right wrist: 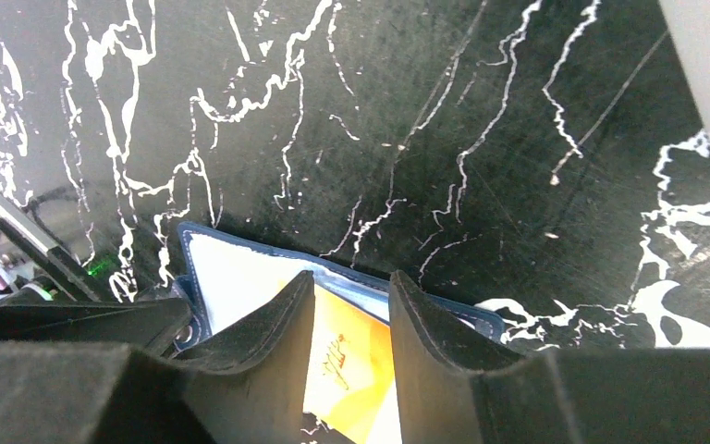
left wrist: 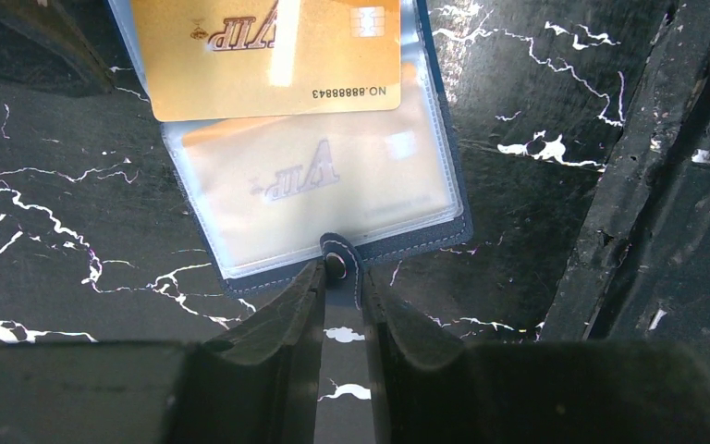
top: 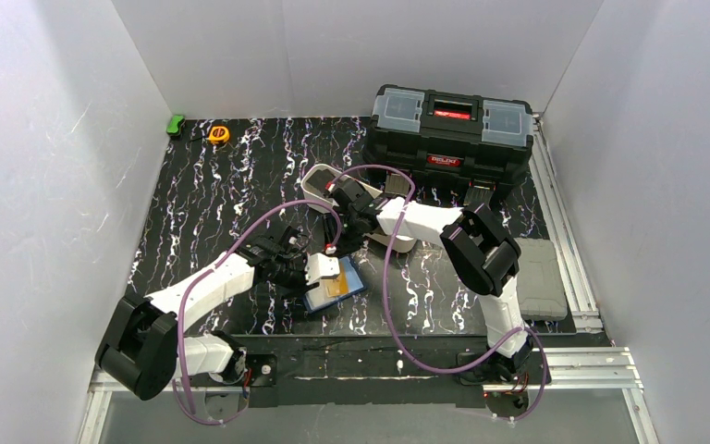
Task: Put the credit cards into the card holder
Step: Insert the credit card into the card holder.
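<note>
The navy card holder (top: 356, 277) lies open on the black marbled table. In the left wrist view its navy edge (left wrist: 425, 236) frames a clear sleeve with a gold card (left wrist: 314, 176) inside. Another orange-yellow credit card (left wrist: 268, 55) lies partly over the sleeve's top and also shows from above (top: 331, 290). My left gripper (left wrist: 342, 275) is shut on the holder's snap tab (left wrist: 340, 264). My right gripper (right wrist: 351, 282) hovers over the card (right wrist: 351, 361) and the holder (right wrist: 231, 268), jaws apart and gripping nothing. No dark cards are in view.
A big black toolbox (top: 451, 129) stands at the back right, with a white oblong tray (top: 324, 180) in front of it. A yellow tape measure (top: 219, 134) and a green object (top: 176, 124) sit at the back left. A grey pad (top: 541, 277) lies at the right.
</note>
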You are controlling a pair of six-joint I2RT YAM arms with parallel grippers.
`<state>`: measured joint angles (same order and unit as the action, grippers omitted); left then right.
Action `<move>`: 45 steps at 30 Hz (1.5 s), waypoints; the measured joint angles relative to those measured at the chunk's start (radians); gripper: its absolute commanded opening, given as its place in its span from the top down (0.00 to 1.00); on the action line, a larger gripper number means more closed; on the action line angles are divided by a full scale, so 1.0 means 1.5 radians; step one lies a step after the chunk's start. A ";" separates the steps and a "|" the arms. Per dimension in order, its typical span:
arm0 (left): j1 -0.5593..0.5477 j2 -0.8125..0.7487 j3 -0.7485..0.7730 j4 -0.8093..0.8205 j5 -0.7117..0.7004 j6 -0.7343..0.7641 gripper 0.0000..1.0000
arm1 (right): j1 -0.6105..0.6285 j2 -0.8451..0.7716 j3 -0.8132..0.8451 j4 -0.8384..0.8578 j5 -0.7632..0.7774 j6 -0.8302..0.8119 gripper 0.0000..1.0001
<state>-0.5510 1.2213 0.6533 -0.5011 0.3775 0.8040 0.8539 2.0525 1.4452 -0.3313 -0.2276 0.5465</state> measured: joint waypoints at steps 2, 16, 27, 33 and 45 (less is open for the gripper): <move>0.000 0.000 0.000 0.000 0.000 0.002 0.80 | 0.000 0.000 0.000 0.006 -0.008 0.000 0.62; 0.000 0.003 0.000 0.006 -0.015 0.025 0.81 | 0.001 -0.028 -0.071 0.053 -0.038 0.020 0.62; 0.000 0.010 0.000 0.007 -0.017 0.031 0.82 | 0.001 -0.033 -0.071 0.053 -0.033 0.020 0.58; 0.000 0.010 0.000 0.012 -0.017 0.033 0.83 | -0.009 -0.101 -0.097 0.053 -0.002 0.020 0.53; 0.000 0.010 -0.004 0.020 -0.019 0.035 0.84 | -0.021 -0.170 -0.190 0.063 -0.001 0.033 0.53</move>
<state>-0.5510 1.2366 0.6472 -0.4709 0.3496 0.8562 0.8230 1.7981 1.1599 -0.2367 -0.2295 0.5961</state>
